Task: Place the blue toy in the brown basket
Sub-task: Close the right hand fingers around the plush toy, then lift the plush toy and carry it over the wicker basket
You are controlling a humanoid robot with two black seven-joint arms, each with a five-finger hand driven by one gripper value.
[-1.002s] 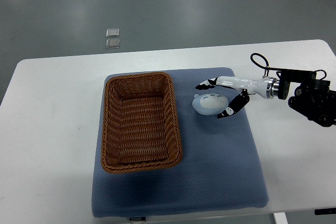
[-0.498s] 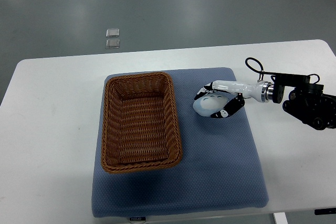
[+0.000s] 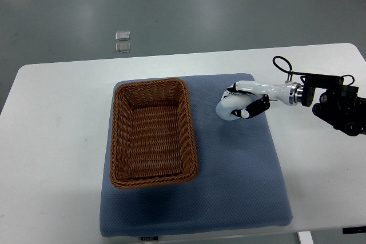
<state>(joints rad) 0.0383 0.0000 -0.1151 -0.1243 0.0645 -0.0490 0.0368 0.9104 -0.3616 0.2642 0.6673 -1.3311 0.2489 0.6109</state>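
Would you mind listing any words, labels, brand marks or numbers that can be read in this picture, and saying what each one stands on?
Small white label on the front edge of the blue mat: it carries print, but too small and blurred to read.
Brown basket, blue toy, right hand and white table: no text visible.
Two small squares on the floor: no text can be made out.

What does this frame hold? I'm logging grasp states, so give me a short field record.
toy: pale blue toy, on the blue mat right of the basket
hand: right hand, fingers closed around the toy
basket: brown wicker basket, nothing inside, on the mat's left part
support: white table
left arm: not in view
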